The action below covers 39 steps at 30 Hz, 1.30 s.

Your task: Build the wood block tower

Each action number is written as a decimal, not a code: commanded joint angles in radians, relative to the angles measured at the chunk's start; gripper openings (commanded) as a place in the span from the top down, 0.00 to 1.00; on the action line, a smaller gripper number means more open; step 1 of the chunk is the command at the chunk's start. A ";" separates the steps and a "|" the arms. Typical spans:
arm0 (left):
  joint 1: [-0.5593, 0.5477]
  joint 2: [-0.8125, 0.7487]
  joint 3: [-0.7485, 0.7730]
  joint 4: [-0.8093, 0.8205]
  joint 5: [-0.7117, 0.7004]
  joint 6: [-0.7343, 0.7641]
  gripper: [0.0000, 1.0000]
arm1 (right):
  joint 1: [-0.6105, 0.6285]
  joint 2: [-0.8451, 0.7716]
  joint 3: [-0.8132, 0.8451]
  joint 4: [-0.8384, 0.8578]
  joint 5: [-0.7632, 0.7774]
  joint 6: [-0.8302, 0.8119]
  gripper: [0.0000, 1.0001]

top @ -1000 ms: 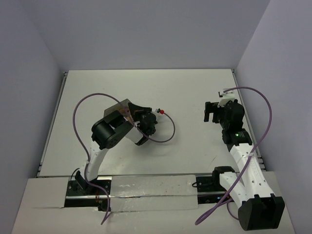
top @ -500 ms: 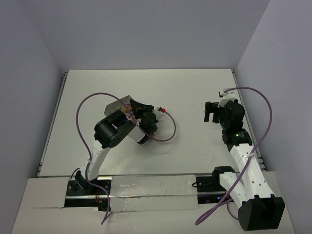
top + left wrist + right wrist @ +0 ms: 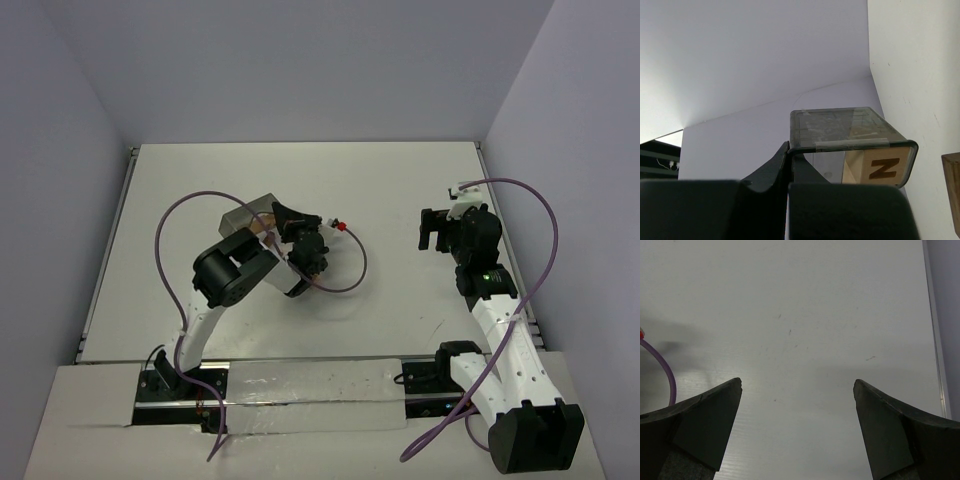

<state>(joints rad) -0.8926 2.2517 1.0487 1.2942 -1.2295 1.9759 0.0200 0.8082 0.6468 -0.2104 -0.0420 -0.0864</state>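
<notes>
My left gripper [image 3: 788,150] is shut on the side wall of a dark translucent bin [image 3: 840,127], which it holds tipped on its side. Through the bin's open mouth shows a light-tan wooden cube [image 3: 882,167] marked with an N. A reddish-brown block [image 3: 953,192] peeks in at the right edge of the left wrist view. From above, the bin [image 3: 243,214] sits left of centre with the left gripper [image 3: 284,222] at its right side. My right gripper [image 3: 432,230] hovers at the right, open, and the right gripper [image 3: 797,385] has only bare table between its fingers.
A purple cable [image 3: 345,270] loops from the left wrist over the table's middle, and its end shows as a purple cable [image 3: 662,375] in the right wrist view. The table's right rail [image 3: 935,330] runs close by the right gripper. Walls enclose three sides.
The left arm has shifted a little right and away, carrying and tipping the bin further. The right arm has not moved.
</notes>
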 commanded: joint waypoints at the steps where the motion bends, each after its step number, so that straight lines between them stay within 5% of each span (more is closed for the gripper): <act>1: -0.006 -0.039 0.039 0.430 0.006 0.058 1.00 | 0.006 -0.005 0.006 0.029 0.014 0.001 0.00; 20: 0.082 -0.078 0.059 0.362 -0.016 0.001 1.00 | 0.007 -0.003 0.002 0.032 0.023 -0.005 0.00; 23: 0.129 -0.205 0.057 0.099 -0.048 -0.224 1.00 | 0.006 0.002 0.004 0.032 0.014 -0.001 0.00; 25: 0.146 -0.290 0.093 -0.414 -0.061 -0.621 1.00 | 0.006 0.009 0.005 0.030 0.014 0.000 0.00; 26: 0.149 -0.322 0.099 -0.474 -0.053 -0.667 1.00 | 0.006 0.011 0.005 0.029 0.016 0.001 0.00; 28: 0.167 -0.374 0.281 -1.247 0.020 -1.260 1.00 | 0.006 0.011 0.005 0.031 0.018 -0.001 0.00; 29: 0.172 -0.369 0.328 -1.372 0.072 -1.434 1.00 | 0.006 0.009 0.005 0.031 0.019 -0.001 0.00; 30: 0.191 -0.351 0.481 -1.773 0.148 -1.601 1.00 | 0.006 0.006 0.003 0.032 0.021 -0.002 0.00; 34: 0.239 -0.399 0.501 -1.879 0.304 -1.701 1.00 | 0.006 0.016 0.004 0.030 0.019 -0.001 0.00; 39: 0.428 -0.510 0.515 -2.067 0.717 -1.757 1.00 | 0.006 0.034 0.005 0.029 0.011 -0.001 0.00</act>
<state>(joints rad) -0.6082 1.8318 1.5459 -0.4328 -0.8613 0.3850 0.0200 0.8279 0.6468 -0.2100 -0.0341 -0.0868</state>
